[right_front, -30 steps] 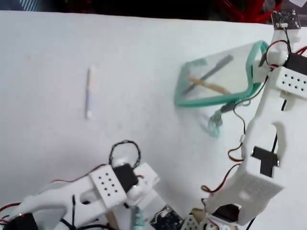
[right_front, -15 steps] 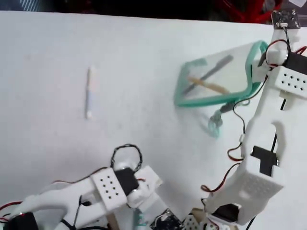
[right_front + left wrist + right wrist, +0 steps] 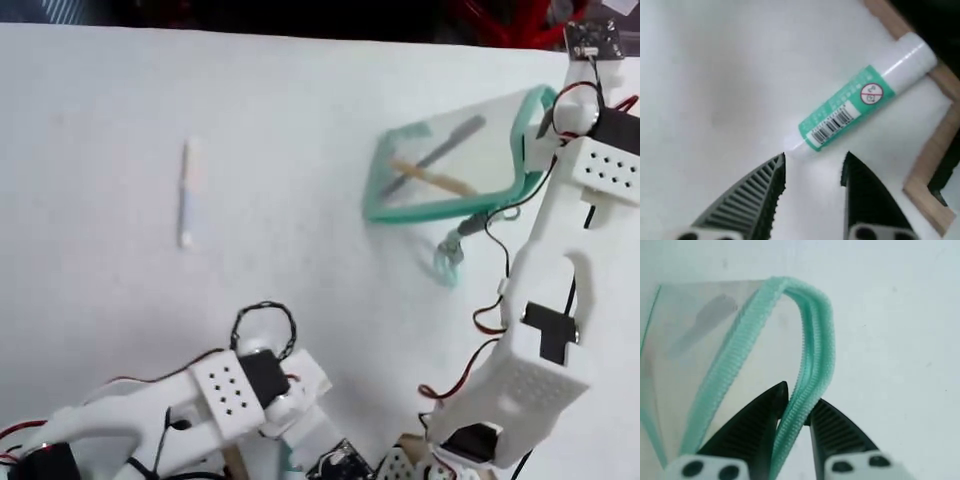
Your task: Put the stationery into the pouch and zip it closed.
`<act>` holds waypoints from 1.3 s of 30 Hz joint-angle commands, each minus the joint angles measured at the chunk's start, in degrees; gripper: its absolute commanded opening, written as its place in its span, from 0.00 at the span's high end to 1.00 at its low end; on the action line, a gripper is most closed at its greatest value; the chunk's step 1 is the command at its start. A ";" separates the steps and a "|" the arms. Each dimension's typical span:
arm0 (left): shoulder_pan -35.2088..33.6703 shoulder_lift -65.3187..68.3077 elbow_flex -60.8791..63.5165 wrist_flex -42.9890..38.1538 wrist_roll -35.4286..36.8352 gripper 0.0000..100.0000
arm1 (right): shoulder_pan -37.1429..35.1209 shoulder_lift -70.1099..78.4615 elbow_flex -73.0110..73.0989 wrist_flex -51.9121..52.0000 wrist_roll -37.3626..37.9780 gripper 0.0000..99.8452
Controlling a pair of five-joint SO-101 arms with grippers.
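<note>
Two sets: left jaws parted beside the glue stick [image 3: 860,107], right jaws clenched on the pouch [image 3: 812,355] rim.

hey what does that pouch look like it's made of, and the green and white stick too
The pouch looks like clear, soft plastic film: the dark pen inside shows through. Its zipper edge seems ribbed woven fabric. The stick is probably smooth hard plastic with a glossy printed label.
</note>
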 commanded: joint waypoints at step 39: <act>1.80 21.23 -29.01 13.54 18.20 0.79 | 0.75 2.15 -2.29 -0.31 1.41 0.98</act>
